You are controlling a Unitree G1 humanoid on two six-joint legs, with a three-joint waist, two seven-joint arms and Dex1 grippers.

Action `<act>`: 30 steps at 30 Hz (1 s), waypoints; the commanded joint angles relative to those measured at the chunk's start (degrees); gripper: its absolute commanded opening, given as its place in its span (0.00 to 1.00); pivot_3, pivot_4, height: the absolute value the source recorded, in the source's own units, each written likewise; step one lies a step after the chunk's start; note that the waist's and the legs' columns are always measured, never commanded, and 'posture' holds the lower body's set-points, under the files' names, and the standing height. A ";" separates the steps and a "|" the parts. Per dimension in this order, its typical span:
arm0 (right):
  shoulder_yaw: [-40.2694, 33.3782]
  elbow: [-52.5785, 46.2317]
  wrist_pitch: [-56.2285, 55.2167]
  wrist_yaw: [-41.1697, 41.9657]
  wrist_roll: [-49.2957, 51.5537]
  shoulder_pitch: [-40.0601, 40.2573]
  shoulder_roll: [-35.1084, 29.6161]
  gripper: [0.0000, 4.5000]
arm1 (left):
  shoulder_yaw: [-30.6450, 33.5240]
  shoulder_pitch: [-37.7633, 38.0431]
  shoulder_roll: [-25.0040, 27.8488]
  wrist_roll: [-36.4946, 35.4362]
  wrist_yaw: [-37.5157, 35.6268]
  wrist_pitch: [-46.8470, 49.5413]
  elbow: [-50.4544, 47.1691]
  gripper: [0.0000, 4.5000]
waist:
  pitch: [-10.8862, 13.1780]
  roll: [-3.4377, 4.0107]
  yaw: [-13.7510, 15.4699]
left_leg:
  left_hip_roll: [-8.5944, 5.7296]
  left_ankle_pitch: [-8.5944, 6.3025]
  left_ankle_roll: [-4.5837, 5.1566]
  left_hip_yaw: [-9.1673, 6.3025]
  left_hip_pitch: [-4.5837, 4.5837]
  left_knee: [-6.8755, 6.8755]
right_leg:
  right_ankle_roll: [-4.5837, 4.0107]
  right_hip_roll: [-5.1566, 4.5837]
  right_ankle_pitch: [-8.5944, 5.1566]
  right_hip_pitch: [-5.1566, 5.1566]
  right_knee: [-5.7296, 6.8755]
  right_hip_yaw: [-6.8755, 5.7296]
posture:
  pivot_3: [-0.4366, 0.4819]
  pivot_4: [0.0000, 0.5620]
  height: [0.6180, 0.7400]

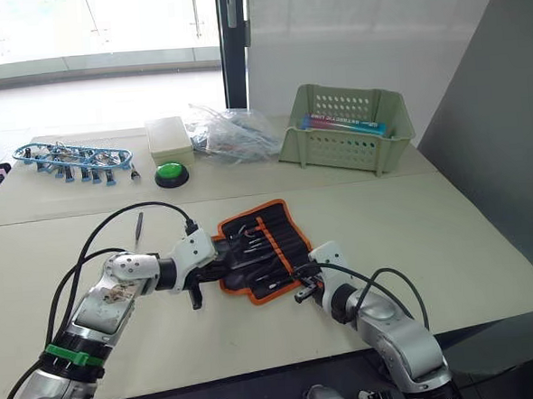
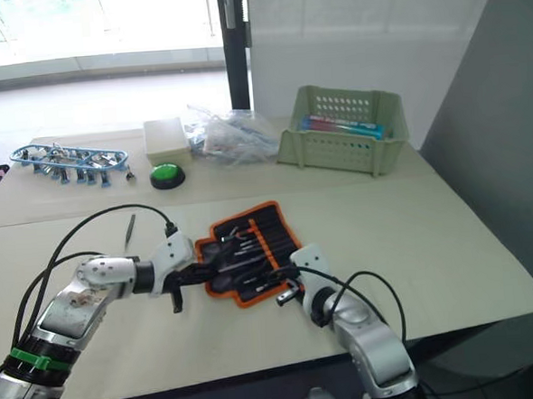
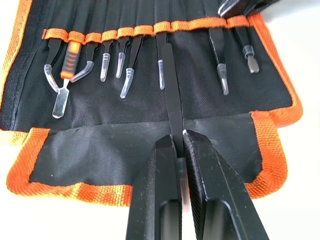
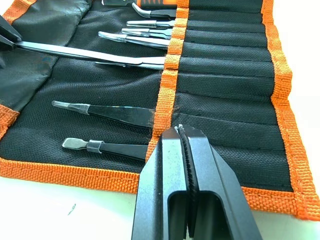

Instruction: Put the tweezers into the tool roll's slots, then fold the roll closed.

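Your left gripper (image 3: 179, 142) is clamping a tweezer (image 3: 170, 85), feeding it into a slot (image 3: 161, 27) of the open tool roll (image 1: 262, 249) ahead. Your right gripper (image 4: 184, 131), closed and empty, is pinning the orange stripe (image 4: 167, 85). One tweezer (image 1: 138, 227) is lying loose; folding is waiting.

Tool roll (image 1: 260, 248) mid-table; basket (image 1: 345, 127) behind right; rack (image 1: 72, 160) behind left; lone tweezers (image 1: 138, 229) left.

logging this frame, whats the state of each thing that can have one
tool roll: unfolded, flat on the table
held tweezers: tip going under the orange stripe
loose tweezers: lying on the table, not slotted
left claw: shut on the held tweezers
right claw: shut, resting on the roll
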 commanded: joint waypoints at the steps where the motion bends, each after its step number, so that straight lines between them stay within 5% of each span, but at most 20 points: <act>1: 0.82 4.29 5.17 -1.34 -0.94 3.31 -0.67 0.00 | -1.20 -1.95 -0.53 1.43 -0.75 -1.03 -2.25 0.01 | 0.00 0.00 0.03 | 0.00 0.00 0.00 0.00 0.00 0.00 | 0.00 0.00 0.00 0.00 0.01 0.00 | 0.48 0.27 0.97; 30: 0.67 3.79 5.20 -3.02 -0.63 4.12 0.63 0.00 | -3.74 -8.29 -1.68 5.76 -4.90 0.99 1.65 0.01 | -0.02 0.01 0.17 | 0.00 0.02 0.03 -0.01 0.03 0.03 | 0.31 0.05 0.16 0.02 0.23 0.02 | 0.48 0.27 0.97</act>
